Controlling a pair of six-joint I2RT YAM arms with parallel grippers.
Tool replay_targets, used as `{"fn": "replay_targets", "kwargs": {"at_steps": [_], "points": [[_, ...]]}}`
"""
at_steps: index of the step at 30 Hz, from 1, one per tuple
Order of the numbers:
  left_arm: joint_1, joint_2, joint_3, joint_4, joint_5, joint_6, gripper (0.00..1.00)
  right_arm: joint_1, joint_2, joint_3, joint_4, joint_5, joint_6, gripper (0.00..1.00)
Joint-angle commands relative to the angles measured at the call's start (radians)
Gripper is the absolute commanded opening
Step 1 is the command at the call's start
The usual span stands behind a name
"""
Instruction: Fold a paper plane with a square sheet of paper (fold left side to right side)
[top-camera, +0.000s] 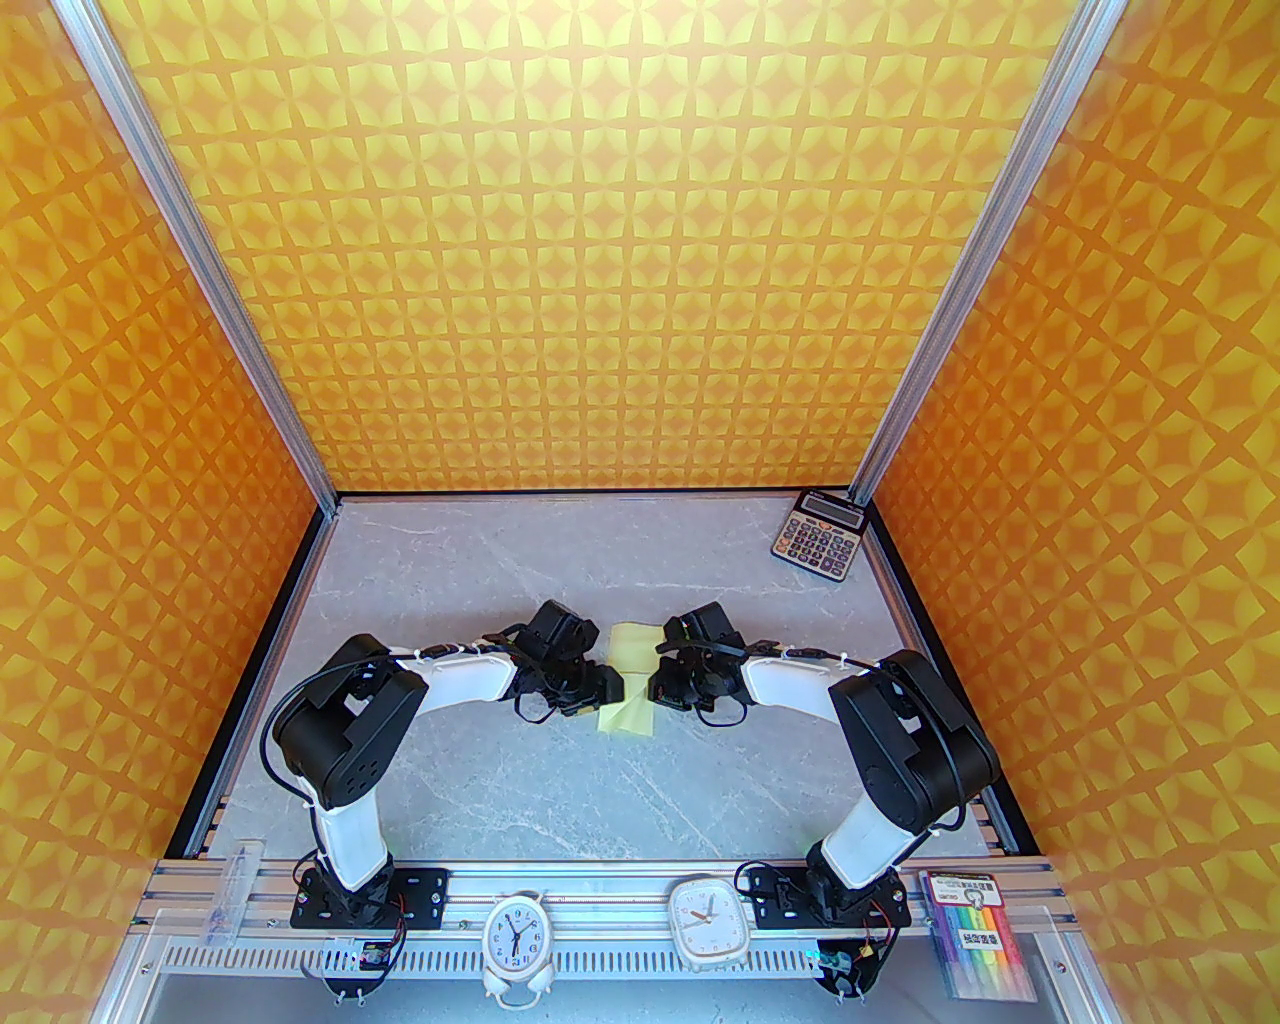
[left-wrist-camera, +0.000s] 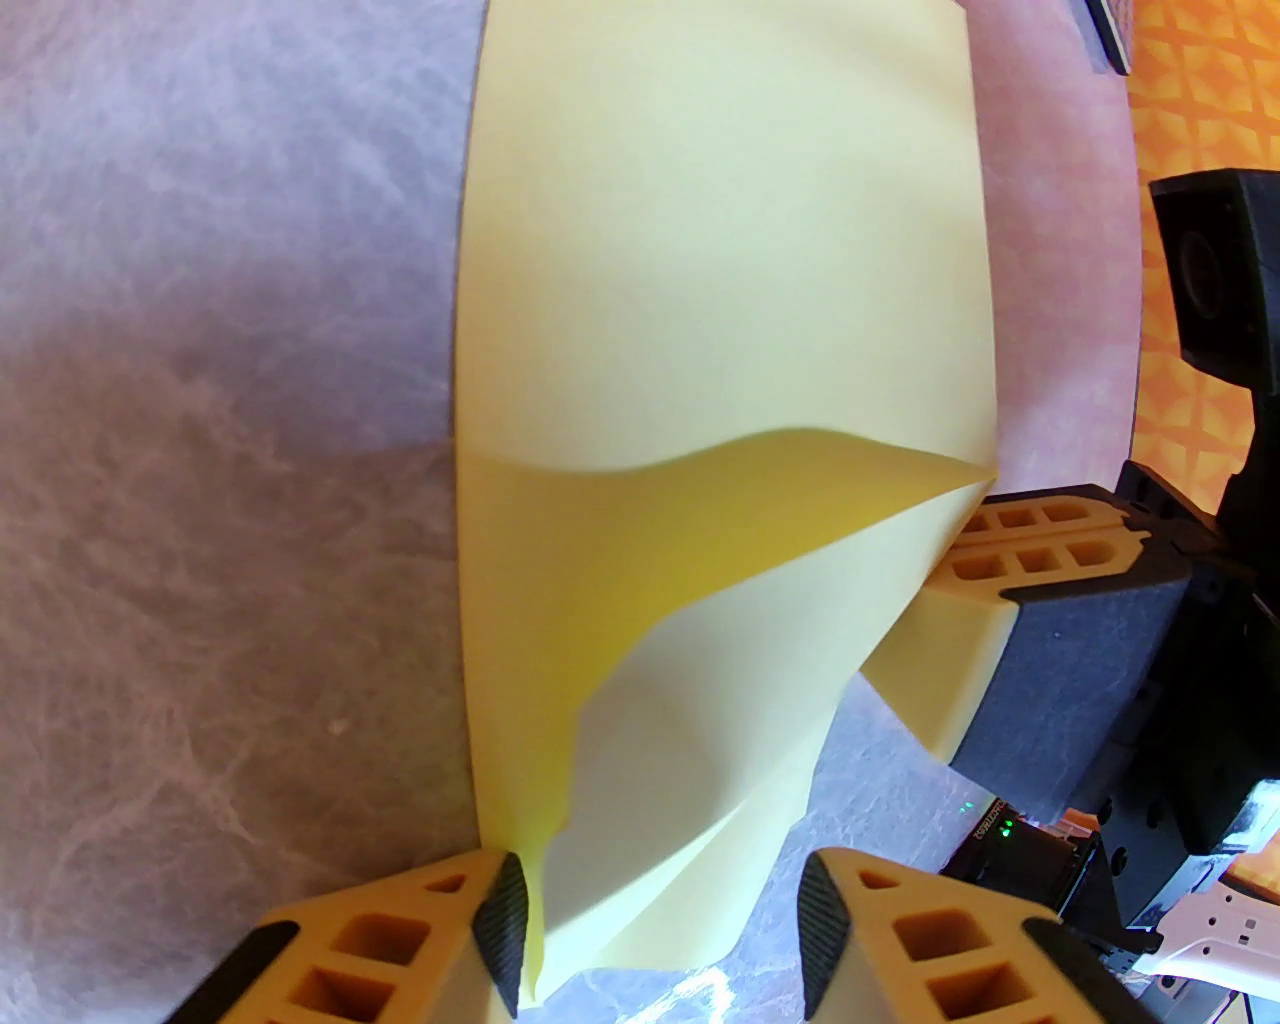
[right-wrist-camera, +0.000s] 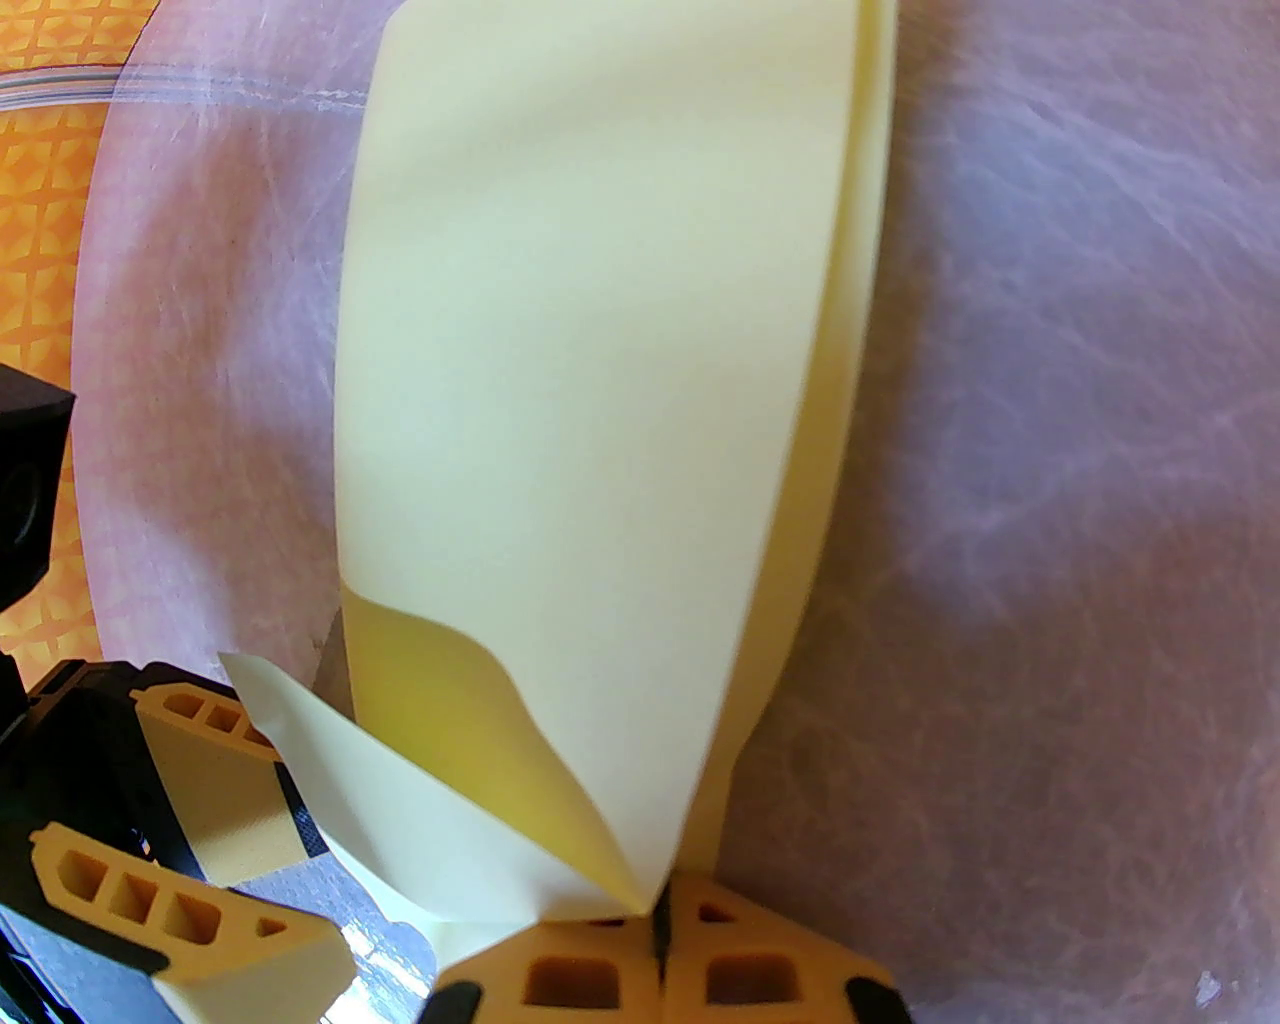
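Inside orange patterned walls (top-camera: 640, 250), a grey marbled table (top-camera: 480, 760) carries the work. The right jaws are clamped tight about midway along the right edge of the thin pale yellow square sheet of paper (top-camera: 632, 655), lifting that edge, probably to keep its seemingly doubled layers together. The left jaws stand half open astride the raised near edge, one pad (left-wrist-camera: 500, 930) touching it, gripping nothing. The sheet lies mid-table between the two sets of jaws, its far part flat.

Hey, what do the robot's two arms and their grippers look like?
The left arm and right arm have white curved shells with chunky black joints and looping black cables. The left gripper and right gripper have tan fingers with rectangular cut-outs and black ribbed pads.
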Motion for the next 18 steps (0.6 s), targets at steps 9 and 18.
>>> {"fn": "replay_targets", "kwargs": {"at_steps": [9, 18], "points": [[0.110, -0.125, -0.018, -0.142, -0.096, 0.092, 0.56, 0.034, 0.042, 0.030, -0.109, 0.032, -0.036, 0.00], [0.103, -0.112, -0.017, -0.115, -0.073, 0.087, 0.55, 0.019, -0.052, 0.050, -0.256, 0.218, -0.083, 0.00]]}}
